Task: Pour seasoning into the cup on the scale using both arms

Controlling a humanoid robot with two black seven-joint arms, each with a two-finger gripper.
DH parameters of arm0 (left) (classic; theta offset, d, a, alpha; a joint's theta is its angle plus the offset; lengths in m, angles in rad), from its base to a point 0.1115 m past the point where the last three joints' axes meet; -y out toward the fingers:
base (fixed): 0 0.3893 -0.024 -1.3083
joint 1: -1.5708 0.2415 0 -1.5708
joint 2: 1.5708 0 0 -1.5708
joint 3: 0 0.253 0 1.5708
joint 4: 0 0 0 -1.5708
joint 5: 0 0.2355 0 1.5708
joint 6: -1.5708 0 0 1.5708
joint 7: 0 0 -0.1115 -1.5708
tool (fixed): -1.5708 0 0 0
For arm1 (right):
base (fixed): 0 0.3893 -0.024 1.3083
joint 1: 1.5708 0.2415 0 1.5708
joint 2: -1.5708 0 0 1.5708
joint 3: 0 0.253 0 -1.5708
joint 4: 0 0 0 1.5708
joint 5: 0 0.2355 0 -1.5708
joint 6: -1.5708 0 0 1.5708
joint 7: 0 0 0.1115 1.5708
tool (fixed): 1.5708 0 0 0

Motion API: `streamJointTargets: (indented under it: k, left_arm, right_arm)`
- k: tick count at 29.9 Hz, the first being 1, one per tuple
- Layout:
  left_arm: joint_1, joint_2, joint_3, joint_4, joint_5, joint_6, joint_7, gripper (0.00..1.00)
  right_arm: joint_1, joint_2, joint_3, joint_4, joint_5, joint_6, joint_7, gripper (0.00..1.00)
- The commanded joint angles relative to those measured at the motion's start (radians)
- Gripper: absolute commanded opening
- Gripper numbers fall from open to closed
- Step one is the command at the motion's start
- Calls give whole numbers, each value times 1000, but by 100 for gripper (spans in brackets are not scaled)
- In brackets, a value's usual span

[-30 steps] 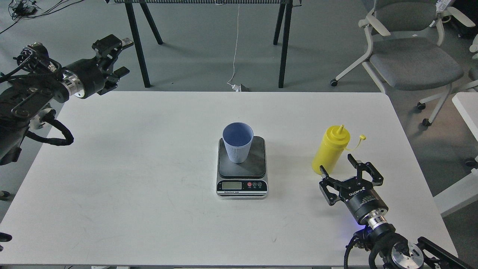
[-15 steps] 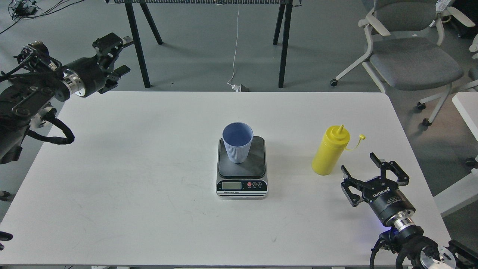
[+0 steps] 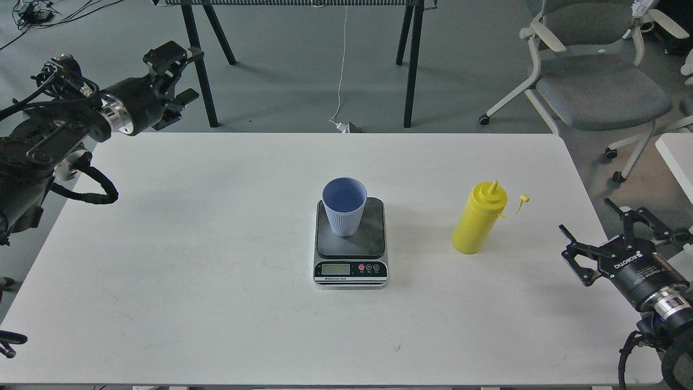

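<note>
The light blue ribbed cup stands upright on the dark platform of the scale, at the table's middle. To the right, the yellow seasoning bottle stands upright on the table, its tethered cap hanging off to the right. My right gripper is open and empty at the table's right edge, well clear of the bottle. Beyond the far left corner of the table, my left gripper is raised and open, holding nothing.
The white table carries only the scale, cup and bottle. Behind it stand black frame legs and a hanging white cable. A grey office chair is at the back right, and a second white surface at the right.
My right gripper has drawn back from beside the bottle to the table's right edge, still open. The left gripper shifted slightly right and up. Bottle, cup and scale stayed put.
</note>
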Motion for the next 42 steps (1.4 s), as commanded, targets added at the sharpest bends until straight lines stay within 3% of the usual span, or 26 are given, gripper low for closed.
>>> streamJointTargets:
  k: [1, 5, 10, 17, 27, 42]
  left_arm:
    - [-18, -13, -2, 0, -5, 0, 0, 99]
    - [-44, -15, -2, 0, -6, 0, 0, 99]
    - [-75, -33, 0, 0, -6, 0, 0, 99]
    - [-144, -34, 3, 7, -5, 0, 0, 99]
    - [-165, -34, -2, 12, -8, 0, 0, 99]
    - [-53, -90, -210, 37, -18, 0, 0, 99]
  right_arm:
    - [70, -98, 6, -10, -3, 0, -3, 87]
    - [186, -155, -14, -62, -5, 0, -7, 92]
    - [395, -139, -110, -214, -17, 0, -23, 96]
    - [731, 81, -345, -501, -16, 0, -27, 96]
    - [930, 377, -358, -853, -129, 0, -29, 96]
    - [967, 569, -359, -884, -181, 0, -27, 97]
